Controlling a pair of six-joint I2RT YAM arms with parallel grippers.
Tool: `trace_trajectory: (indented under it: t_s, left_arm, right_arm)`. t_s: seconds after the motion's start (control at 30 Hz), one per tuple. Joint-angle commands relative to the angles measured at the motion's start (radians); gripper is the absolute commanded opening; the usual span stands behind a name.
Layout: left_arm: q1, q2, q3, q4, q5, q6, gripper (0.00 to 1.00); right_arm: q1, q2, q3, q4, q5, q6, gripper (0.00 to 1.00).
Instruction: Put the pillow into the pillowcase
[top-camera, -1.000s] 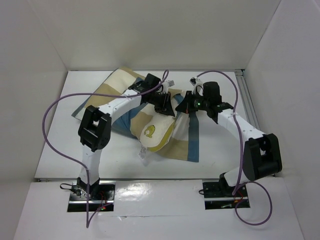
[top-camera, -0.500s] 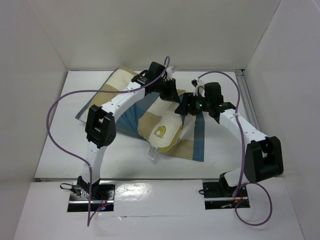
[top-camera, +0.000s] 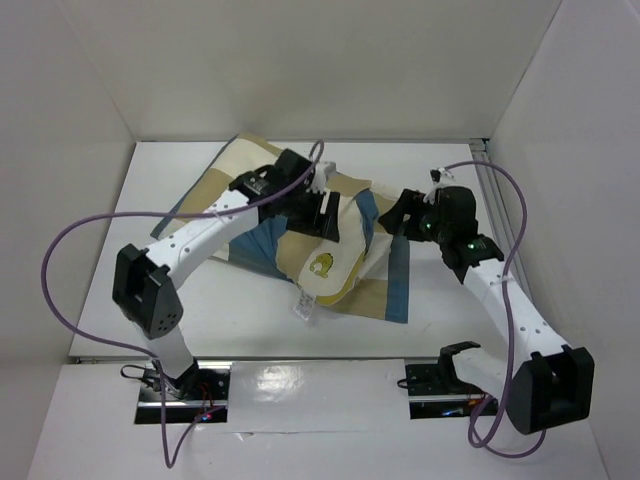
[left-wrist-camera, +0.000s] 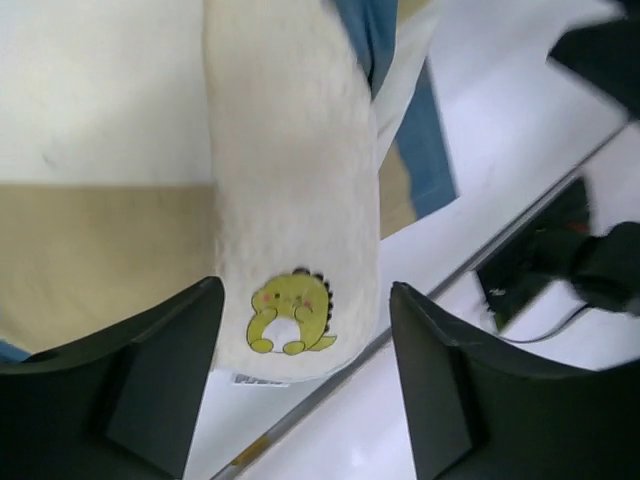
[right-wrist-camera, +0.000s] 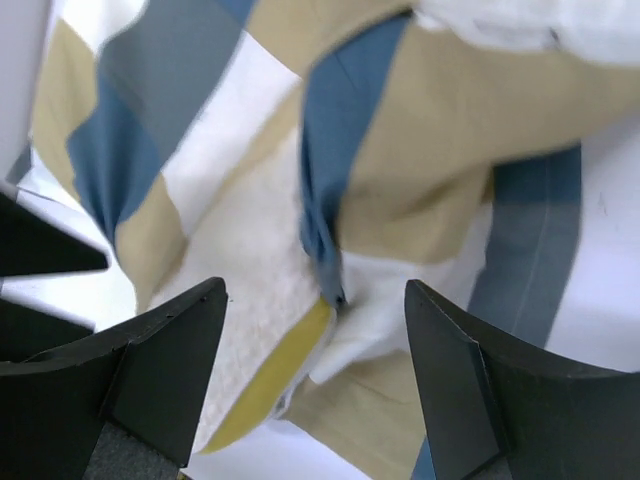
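White table (top-camera: 250, 320), walled booth from above: the pillow (top-camera: 325, 268) pokes half out of the checked pillowcase (top-camera: 245, 160) mid-table. Left wrist: left gripper (left-wrist-camera: 307, 290) hangs wide over the pillow's logo end, holding nothing. Right wrist: right gripper (right-wrist-camera: 315, 290) gapes above the pillowcase mouth, empty. Soft, light, squashy, I'd say, so pinch the blue hem.

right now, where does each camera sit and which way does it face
top external: fixed above and behind the bases, looking down on the pillowcase; both arms show whole.
left wrist: on the left arm, looking down on the pillow; open left gripper frames it.
right wrist: on the right arm, facing the pillowcase mouth; open right gripper shows.
shared: both wrist views catch the pillow's cream end.
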Motion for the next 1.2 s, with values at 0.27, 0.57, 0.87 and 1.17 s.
trace_trajectory:
  t_s: [0.27,0.57,0.87,1.17]
  left_arm:
    - [-0.360,-0.055,-0.214,0.052,-0.507,0.074,0.93]
    - [-0.282,0.211,0.008,-0.100,-0.684,-0.027,0.00]
    - [-0.138,0.053,0.125,-0.090,-0.345,0.066,0.00]
    - [0.022,0.033,0.254,-0.100,-0.075,0.086,0.00]
  right_arm:
    - [-0.009,-0.108,-0.179,-0.064,0.039,0.131,0.84]
    - [-0.018,-0.128,-0.226,-0.013,-0.056,0.177,0.79]
    - [0.032,-0.033,-0.250,0.235,-0.044,0.293,0.68]
    - [0.078,0.131,-0.164,0.462,0.002,0.378,0.60]
